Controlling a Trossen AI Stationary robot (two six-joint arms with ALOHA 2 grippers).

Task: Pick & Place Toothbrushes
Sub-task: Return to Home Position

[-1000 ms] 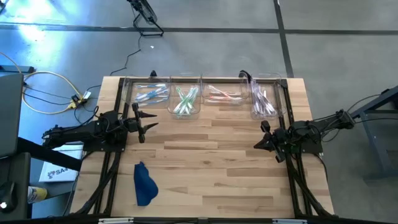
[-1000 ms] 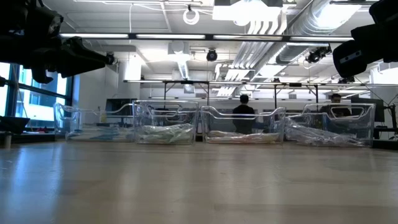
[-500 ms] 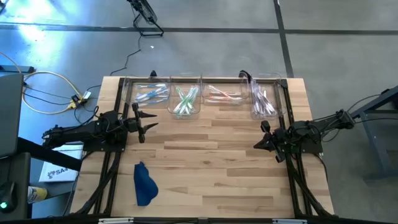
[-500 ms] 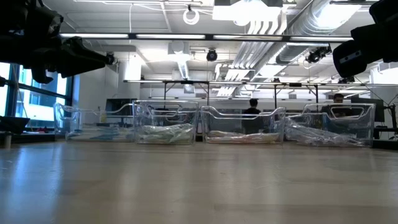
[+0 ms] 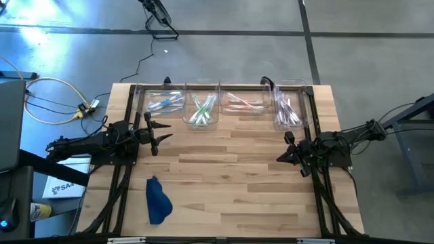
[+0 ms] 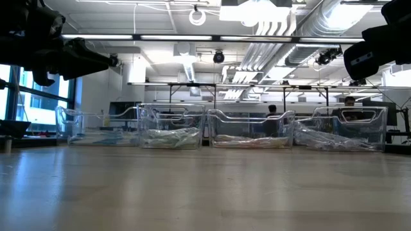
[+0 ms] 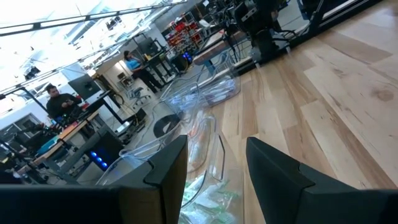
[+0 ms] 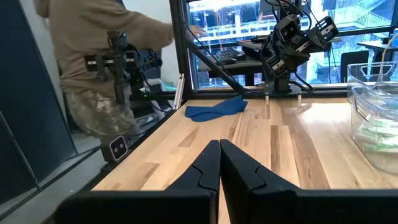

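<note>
Seen from above, both arms sit drawn back at the counter's (image 5: 230, 169) sides. This looks like the homing step, and the next move likely needs no grasp. The left pincer (image 5: 165, 133), mid-left of frame, is open and empty. The right pincer (image 5: 280, 158), mid-right, is closed on nothing. The glossy-wrapped toothbrushes (image 5: 202, 108) lie sorted by colour in four clear bins (image 5: 219, 87) along the counter's top edge.

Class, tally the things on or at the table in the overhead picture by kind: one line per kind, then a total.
Clear plastic bins: 4
Dark blue cloth: 1
Robot arms: 2
Total: 7
The toothbrushes lying in the bins are too small to count.
</note>
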